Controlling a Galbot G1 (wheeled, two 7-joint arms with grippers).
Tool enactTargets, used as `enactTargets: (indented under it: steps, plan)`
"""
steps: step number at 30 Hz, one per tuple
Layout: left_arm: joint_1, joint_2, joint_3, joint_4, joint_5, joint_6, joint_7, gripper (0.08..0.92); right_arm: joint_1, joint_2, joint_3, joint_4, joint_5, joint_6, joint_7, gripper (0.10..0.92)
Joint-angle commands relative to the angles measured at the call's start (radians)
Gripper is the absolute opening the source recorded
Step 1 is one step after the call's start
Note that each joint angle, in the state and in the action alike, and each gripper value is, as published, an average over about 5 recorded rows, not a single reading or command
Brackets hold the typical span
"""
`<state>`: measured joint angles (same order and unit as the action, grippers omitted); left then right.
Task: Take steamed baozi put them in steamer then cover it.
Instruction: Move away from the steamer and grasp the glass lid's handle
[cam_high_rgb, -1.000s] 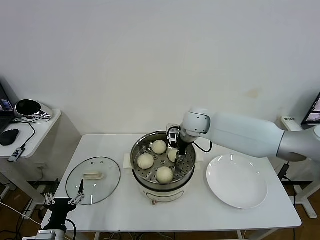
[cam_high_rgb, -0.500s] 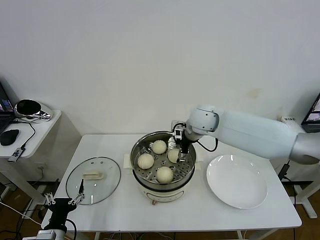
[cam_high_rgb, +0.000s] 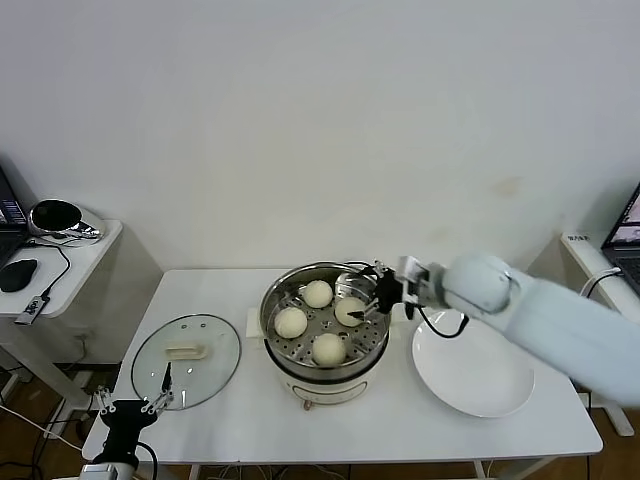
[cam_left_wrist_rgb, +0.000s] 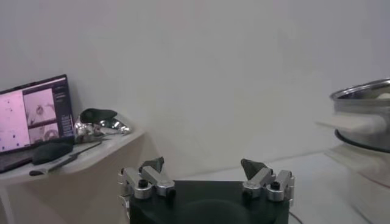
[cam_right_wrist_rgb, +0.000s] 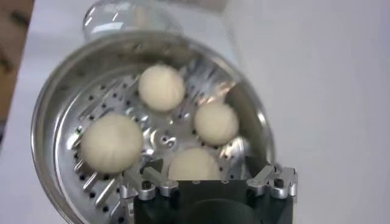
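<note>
Baozi (cam_high_rgb: 328, 348): four smooth cream-white rounds on steamer (cam_high_rgb: 275, 340) perforated tray.

We note four steamed baozi (cam_right_wrist_rgb: 161, 87) on the steamer's (cam_right_wrist_rgb: 55, 109) perforated tray, right gripper (cam_right_wrist_rgb: 207, 173) spread wide above.

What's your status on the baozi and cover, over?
Right gripper open, empty, over steamer rim. Four baozi inside. Cover off, on table. Left gripper open, parked beside it.
</note>
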<state>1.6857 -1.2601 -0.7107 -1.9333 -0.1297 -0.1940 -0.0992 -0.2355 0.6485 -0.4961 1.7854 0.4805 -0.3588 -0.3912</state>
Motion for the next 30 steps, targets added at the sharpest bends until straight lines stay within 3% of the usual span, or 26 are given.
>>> enactTargets:
  steps: [1,6,10,14,19,25,30]
  plan:
    - [0.001,-0.007,0.013,0.008,0.012,-0.025,-0.001,0.823,-0.952,0.207,0.900,0.048,-0.312,0.552,0.186,0.823]
    - [0.001,-0.017,0.026,0.014,0.041,-0.057,-0.002,0.823,-1.052,0.401,1.059,-0.013,-0.397,0.727,0.190,0.823]
    - [0.000,-0.022,0.034,0.019,0.085,-0.090,-0.016,0.823,-1.106,0.508,1.169,0.000,-0.406,0.775,0.189,0.823]
    - [-0.005,-0.025,0.039,0.033,0.212,-0.107,-0.070,0.823,-1.145,0.615,1.278,0.048,-0.395,0.745,0.196,0.823]
    - [-0.017,-0.016,0.001,0.087,0.629,-0.026,-0.191,0.823,-1.220,0.716,1.366,0.102,-0.404,0.656,0.248,0.823]
    - [-0.031,0.061,-0.042,0.176,0.951,-0.007,-0.164,0.823,-1.327,0.775,1.420,0.146,-0.377,0.572,0.301,0.823]
    - [-0.117,0.125,-0.020,0.299,1.112,-0.006,-0.154,0.823,-1.358,0.806,1.449,0.138,-0.379,0.557,0.316,0.823]
